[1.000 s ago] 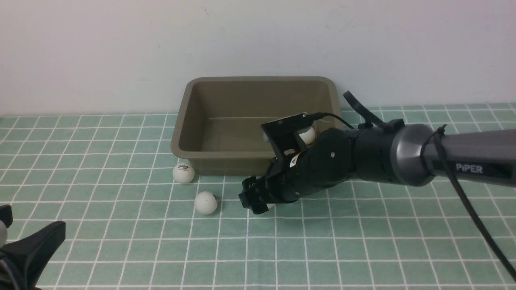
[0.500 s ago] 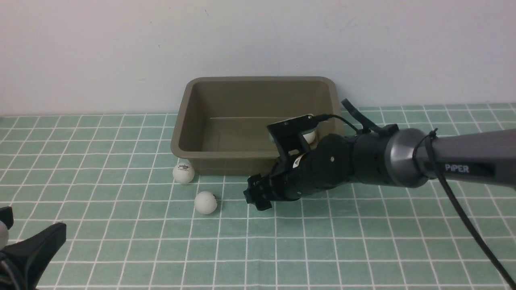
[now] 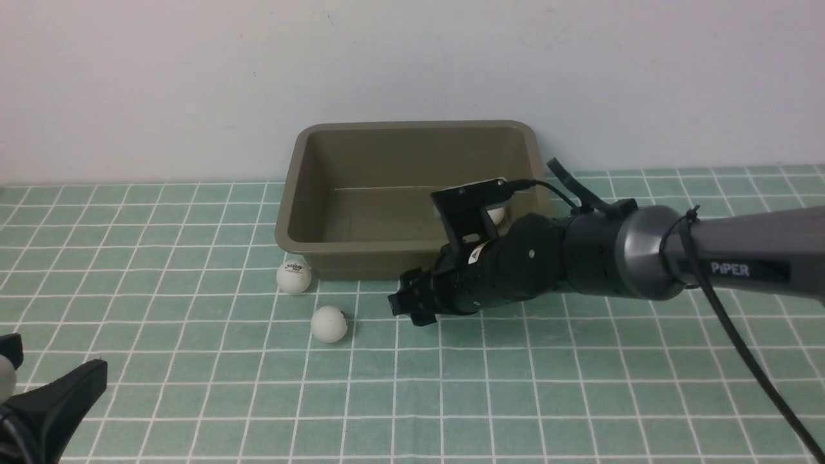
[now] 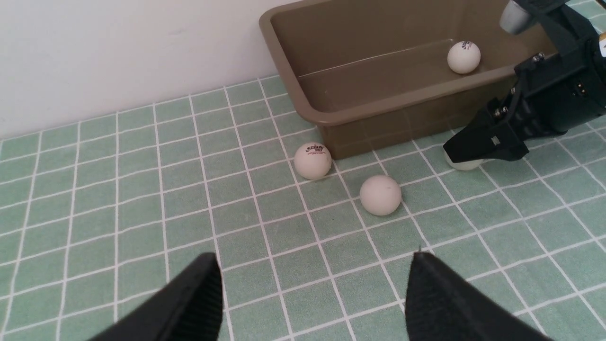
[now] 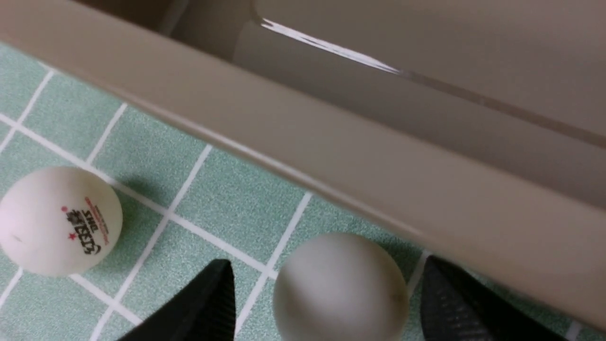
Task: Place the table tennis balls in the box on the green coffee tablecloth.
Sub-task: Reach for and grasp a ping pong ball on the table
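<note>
Green checked tablecloth (image 3: 580, 386) carries the olive box (image 3: 412, 127) by a white wall (image 3: 193, 77). Right gripper (image 3: 409, 308) straddles a ball (image 5: 341, 284) at the box's front, jaws spread clear of it; left gripper (image 4: 315, 258) gapes empty. One ball (image 4: 464, 57) lies inside; a logo ball (image 3: 294, 277) and a plain ball (image 3: 329, 323) rest outside.

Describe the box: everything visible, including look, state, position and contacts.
The box is a smooth olive-brown plastic tub with rounded corners, a flared rim and sloping walls. It stands upright on the green coffee tablecloth, close to the white wall. One table tennis ball lies inside near its right side. The right gripper sits low by its front wall; contact cannot be told.
</note>
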You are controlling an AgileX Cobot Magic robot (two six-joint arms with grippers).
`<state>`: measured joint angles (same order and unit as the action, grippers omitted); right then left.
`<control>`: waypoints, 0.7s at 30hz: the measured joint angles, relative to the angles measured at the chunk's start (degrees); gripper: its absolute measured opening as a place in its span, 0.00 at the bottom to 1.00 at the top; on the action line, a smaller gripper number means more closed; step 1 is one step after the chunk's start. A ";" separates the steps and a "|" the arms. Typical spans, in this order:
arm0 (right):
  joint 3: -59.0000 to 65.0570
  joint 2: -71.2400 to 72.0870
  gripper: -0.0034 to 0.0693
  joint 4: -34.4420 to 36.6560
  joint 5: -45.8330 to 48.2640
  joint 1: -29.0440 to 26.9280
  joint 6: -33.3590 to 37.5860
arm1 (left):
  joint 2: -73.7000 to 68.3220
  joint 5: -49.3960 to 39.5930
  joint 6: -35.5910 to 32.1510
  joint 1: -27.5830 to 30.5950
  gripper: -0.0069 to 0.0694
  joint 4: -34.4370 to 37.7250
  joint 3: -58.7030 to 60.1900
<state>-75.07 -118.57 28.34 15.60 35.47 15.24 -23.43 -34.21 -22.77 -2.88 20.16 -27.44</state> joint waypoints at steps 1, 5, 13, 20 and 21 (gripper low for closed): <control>0.00 0.00 0.71 0.00 0.00 0.00 0.82 | 0.00 0.00 0.00 0.00 0.71 0.00 0.00; 0.00 0.00 0.75 0.00 0.04 0.00 1.73 | 0.00 0.00 0.00 0.00 0.71 0.00 0.00; 0.00 0.00 0.80 0.05 0.10 0.00 2.09 | 0.00 0.00 0.00 0.00 0.71 0.00 0.00; 0.00 -0.93 0.81 0.16 -0.61 0.00 2.14 | 0.00 0.00 0.00 0.00 0.71 0.00 0.00; 0.00 -1.21 0.81 0.16 -0.61 0.00 2.14 | 0.00 0.00 0.00 0.00 0.71 0.00 0.00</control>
<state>-75.07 -119.79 28.50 14.99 35.47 17.37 -23.43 -34.21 -22.77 -2.88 20.16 -27.44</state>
